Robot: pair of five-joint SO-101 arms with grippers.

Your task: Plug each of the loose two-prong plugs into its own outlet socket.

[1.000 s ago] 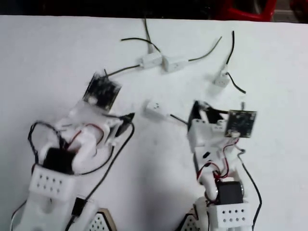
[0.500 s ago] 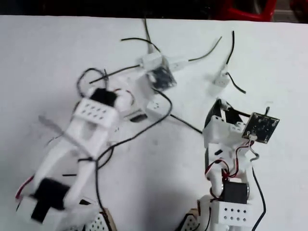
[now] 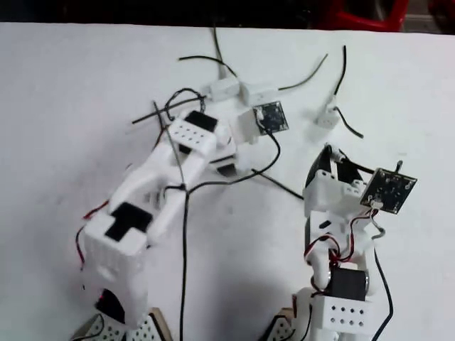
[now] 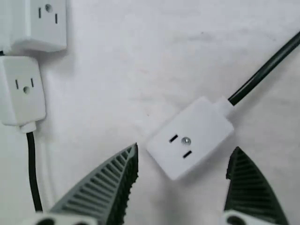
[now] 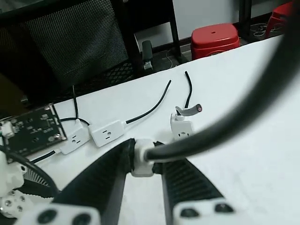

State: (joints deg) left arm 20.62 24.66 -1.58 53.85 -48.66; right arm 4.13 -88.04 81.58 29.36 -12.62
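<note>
The left gripper (image 4: 185, 150) is wide open over the middle of the table (image 3: 71, 85). One socket (image 4: 190, 143) lies between its fingers, and they do not touch it. A second socket (image 3: 224, 89) and a third socket (image 3: 259, 93) lie end to end near the far edge. More to the right lies another socket, with a plug already in it. Just beside it, toward the near edge, the right gripper (image 5: 143, 150) is closed on another plug (image 5: 140, 164) with a black cord (image 5: 211, 131).
</note>
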